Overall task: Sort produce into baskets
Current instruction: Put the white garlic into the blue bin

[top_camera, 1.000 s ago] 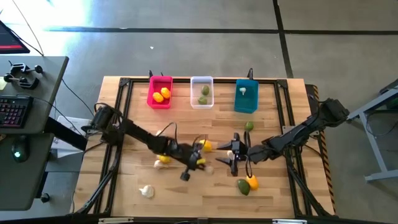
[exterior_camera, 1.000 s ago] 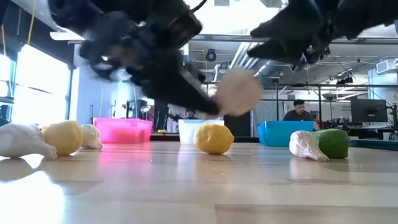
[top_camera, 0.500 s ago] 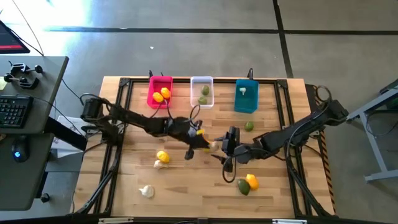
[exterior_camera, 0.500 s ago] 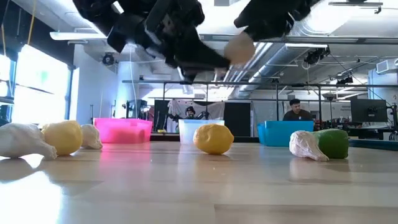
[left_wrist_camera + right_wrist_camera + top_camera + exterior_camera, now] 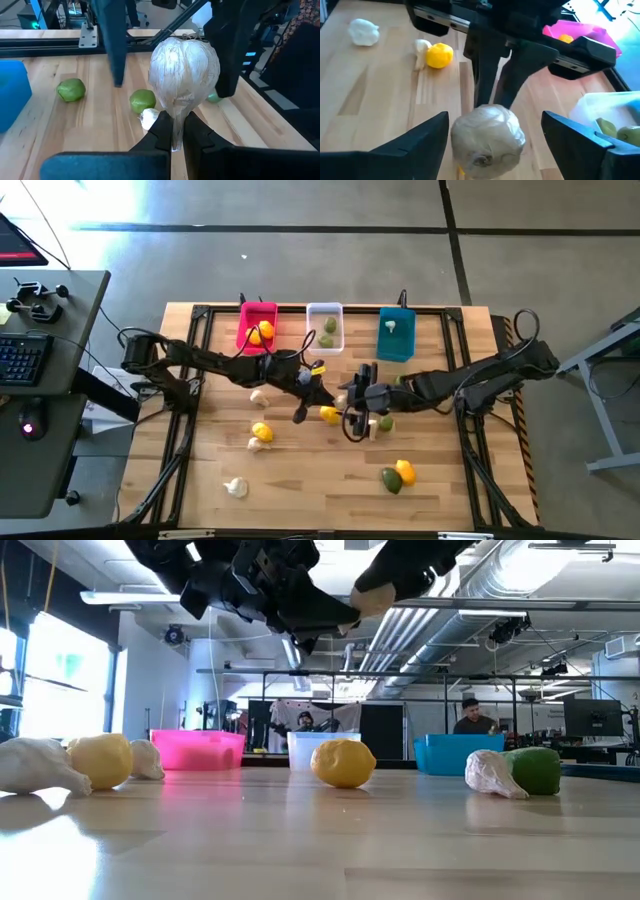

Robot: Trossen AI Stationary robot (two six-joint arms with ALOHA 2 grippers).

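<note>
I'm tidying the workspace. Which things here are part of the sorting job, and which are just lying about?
Job: pink basket, white basket, teal basket; lemons, limes, loose garlic; held garlic, pinched by left hand, inside open right hand.
Lying about: keyboard, side desk.

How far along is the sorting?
Done: lemons in the pink bin, limes in the white bin, one garlic in the blue bin. In hand: left pincer pinches a garlic bulb inside the open right pincer. Left: several loose pieces on the table.
</note>
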